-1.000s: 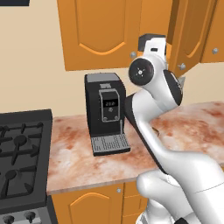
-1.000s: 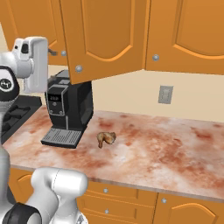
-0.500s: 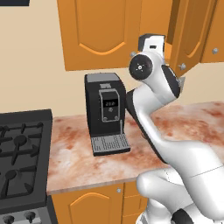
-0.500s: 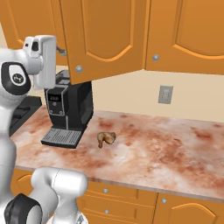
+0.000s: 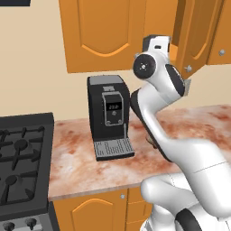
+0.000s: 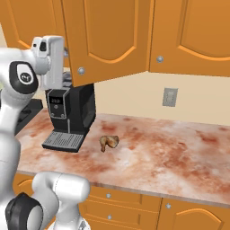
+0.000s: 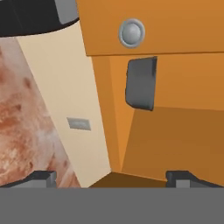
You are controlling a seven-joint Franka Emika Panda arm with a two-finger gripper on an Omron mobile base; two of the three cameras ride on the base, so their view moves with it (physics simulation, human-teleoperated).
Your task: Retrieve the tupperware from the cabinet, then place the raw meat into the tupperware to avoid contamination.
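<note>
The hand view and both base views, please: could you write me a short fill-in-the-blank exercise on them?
1. The raw meat lies on the marble counter to the right of the black ____ machine.
2. In the hand view, the dark grey tupperware sits inside the orange ____.
3. The gripper faces the tupperware with its jaws ____.
4. The round silver ____ is on the door edge just above the tupperware.

Missing words: coffee; cabinet; open; knob

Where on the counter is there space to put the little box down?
The marble counter lies bare to the right of the raw meat, below the wall outlet. It is crowded at the left, where the coffee machine stands near the stove.
</note>
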